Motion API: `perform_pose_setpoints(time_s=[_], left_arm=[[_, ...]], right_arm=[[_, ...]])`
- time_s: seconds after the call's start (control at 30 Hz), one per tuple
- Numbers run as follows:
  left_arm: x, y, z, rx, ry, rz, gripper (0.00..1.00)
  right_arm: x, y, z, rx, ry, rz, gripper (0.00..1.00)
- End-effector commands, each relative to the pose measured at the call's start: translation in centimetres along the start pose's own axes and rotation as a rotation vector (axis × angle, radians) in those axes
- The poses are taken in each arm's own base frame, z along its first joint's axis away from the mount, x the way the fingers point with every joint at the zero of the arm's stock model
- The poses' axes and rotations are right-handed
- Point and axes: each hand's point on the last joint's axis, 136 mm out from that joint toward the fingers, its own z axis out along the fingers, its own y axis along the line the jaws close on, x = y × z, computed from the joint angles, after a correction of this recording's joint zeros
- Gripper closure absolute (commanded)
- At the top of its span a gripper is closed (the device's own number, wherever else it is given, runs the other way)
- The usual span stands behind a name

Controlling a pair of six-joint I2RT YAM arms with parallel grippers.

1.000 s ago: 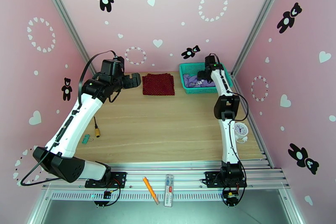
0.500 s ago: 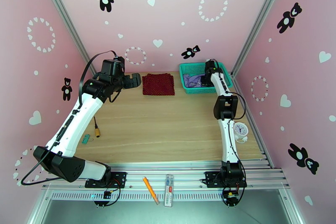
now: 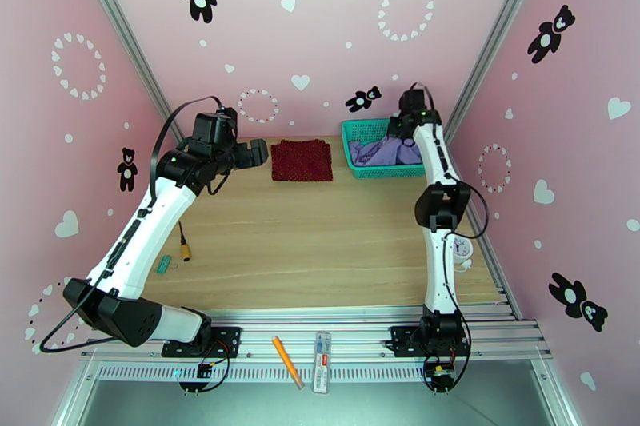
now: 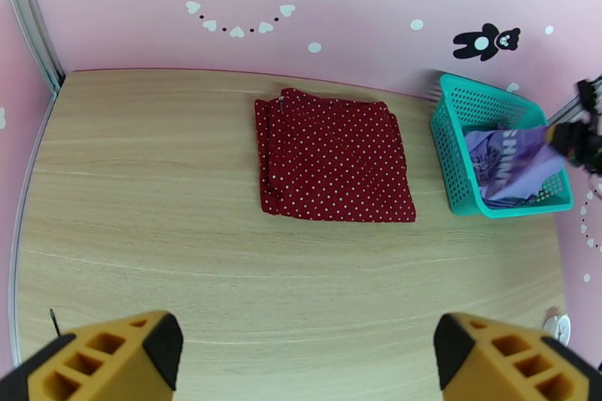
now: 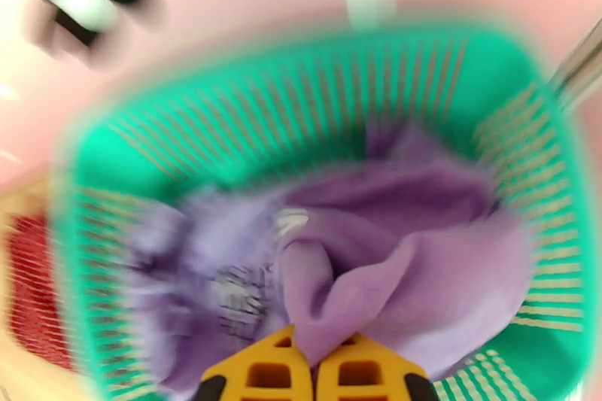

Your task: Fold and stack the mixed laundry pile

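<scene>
Pinched a fold of the lavender T-shirt (image 5: 421, 259) with the right hand (image 5: 314, 353), directly above the basket (image 5: 226, 86); held the left hand (image 4: 308, 357) spread wide, nearer the red cloth (image 4: 335, 158).

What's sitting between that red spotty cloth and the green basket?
Nothing. A narrow strip of bare wooden table separates the red dotted cloth from the teal basket, clearest in the left wrist view.

Heavy blur over basket (image 5: 226, 86), T-shirt (image 5: 421, 244)
</scene>
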Motion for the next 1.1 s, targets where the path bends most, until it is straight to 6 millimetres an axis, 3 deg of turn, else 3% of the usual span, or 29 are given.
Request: perform_pose_setpoints(time_s=[0.0,0.17,0.33,0.63,0.8,0.9,0.97,1.03,1.07], left_arm=[[-0.5,0.0,-2.0,0.005,-0.037,0.009,0.07],[-0.5,0.0,-3.1,0.013,-0.053,0.007,0.08],[-0.7,0.2,-5.4,0.019,-0.077,-0.003,0.08],[-0.8,1.8,-12.3,-0.018,-0.134,-0.039,0.1],[0.4,2.5,-15.5,-0.013,-0.145,-0.071,0.14],[1.9,3.0,-16.7,0.0,-0.13,-0.093,0.14],[3.0,3.6,-17.4,-0.013,-0.119,-0.111,0.14],[4.1,4.7,-18.1,-0.049,-0.11,-0.125,0.14],[4.7,5.3,-18.4,-0.074,-0.107,-0.13,0.14]], right_arm=[[-6.3,3.0,-8.8,-0.097,-0.21,0.017,1.0],[-8.3,4.9,-15.4,-0.165,-0.294,0.014,1.0],[-8.8,9.3,-23.0,-0.33,-0.354,-0.024,1.0],[-6.8,18.6,-38.8,-0.752,-0.457,-0.12,1.0],[-4.7,22.8,-45.9,-0.978,-0.478,-0.14,1.0],[-2.8,24.8,-48.4,-1.059,-0.454,-0.15,1.0],[-1.1,26.2,-48.6,-1.089,-0.409,-0.158,1.0],[1.0,27.7,-47.9,-1.097,-0.354,-0.178,1.0],[2.5,28.6,-46.5,-1.08,-0.308,-0.194,1.0]])
